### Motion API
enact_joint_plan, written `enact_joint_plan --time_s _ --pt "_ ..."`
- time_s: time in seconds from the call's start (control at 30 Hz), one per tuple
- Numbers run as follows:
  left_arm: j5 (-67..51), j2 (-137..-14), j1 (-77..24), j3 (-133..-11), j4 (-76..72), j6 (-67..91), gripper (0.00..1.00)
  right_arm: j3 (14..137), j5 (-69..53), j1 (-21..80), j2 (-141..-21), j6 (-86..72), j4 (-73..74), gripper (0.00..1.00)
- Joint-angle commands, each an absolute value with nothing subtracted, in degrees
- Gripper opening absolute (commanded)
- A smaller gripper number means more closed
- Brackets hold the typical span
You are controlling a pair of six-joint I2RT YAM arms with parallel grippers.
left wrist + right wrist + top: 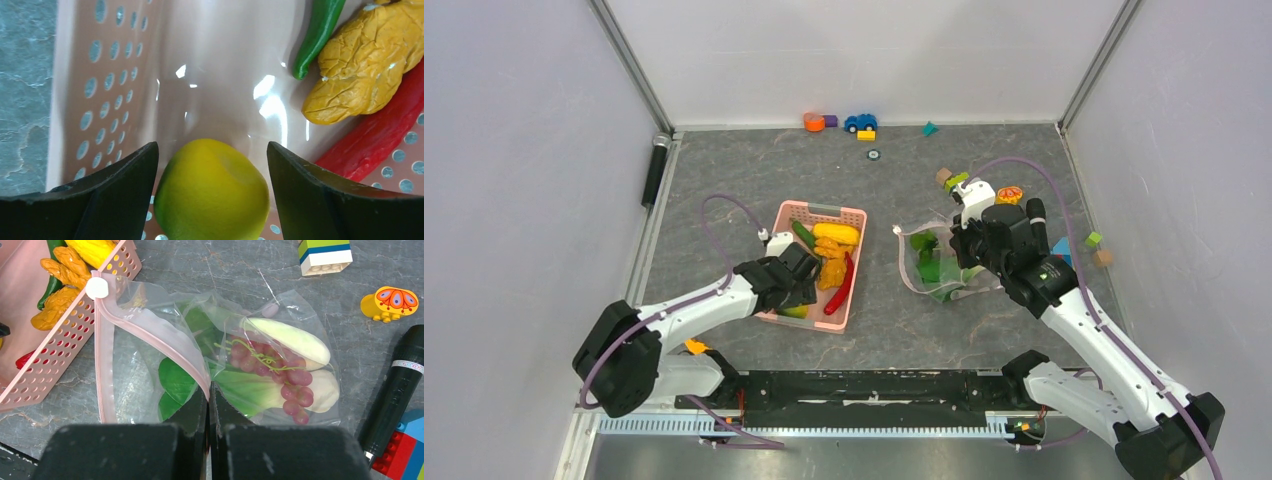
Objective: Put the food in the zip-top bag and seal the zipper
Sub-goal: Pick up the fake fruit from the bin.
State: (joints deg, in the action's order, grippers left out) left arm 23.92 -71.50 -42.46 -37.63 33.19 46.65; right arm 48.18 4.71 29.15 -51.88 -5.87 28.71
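My left gripper [802, 290] is open inside the pink basket [819, 212], its fingers on either side of the yellow-green mango [212, 192] without touching it. A green chili [320, 30], a yellow-orange piece [360, 70] and a red chili [380, 135] lie in the basket beyond. My right gripper [209, 388] is shut on the upper pinkish zipper strip [150, 330] of the clear zip-top bag [130, 365] and holds its mouth open. The white slider [96, 288] sits at the strip's end by the basket. The bok choy [250, 390] and purple grapes [270, 365] are inside the bag.
A striped block [325, 255], a yellow butterfly block [390, 302] and a black microphone-like stick [395, 390] lie right of the bag. A toy car [860, 122] and small blocks sit along the back wall. A black cylinder [656, 170] lies at the left edge.
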Motion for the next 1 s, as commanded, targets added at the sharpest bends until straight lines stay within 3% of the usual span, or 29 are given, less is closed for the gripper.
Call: enact_joint_plan --time_s 0.0,0.2,0.47,0.8,0.97 --pt "18.9 -72.3 -42.3 -38.3 31.1 45.2 0.85 49.2 6.5 29.3 -51.5 -5.2 27.3 0.00" --pt "15.2 -71.7 -42.3 -38.6 32.5 43.8 0.81 49.1 6.8 29.3 -51.1 -5.3 27.4 0.00" --pt "14.7 -68.3 -42.3 -39.3 33.5 42.8 0.43 49.2 7.6 29.2 -50.2 -5.6 27.5 0.00" --pt "18.3 -62.6 -42.3 -40.2 32.7 43.7 0.24 48.7 8.4 29.3 -49.4 -6.0 27.6 0.00" --pt "17.6 -58.5 -42.3 -40.1 29.2 42.5 0.20 49.0 8.6 29.3 -49.9 -6.4 27.5 0.00"
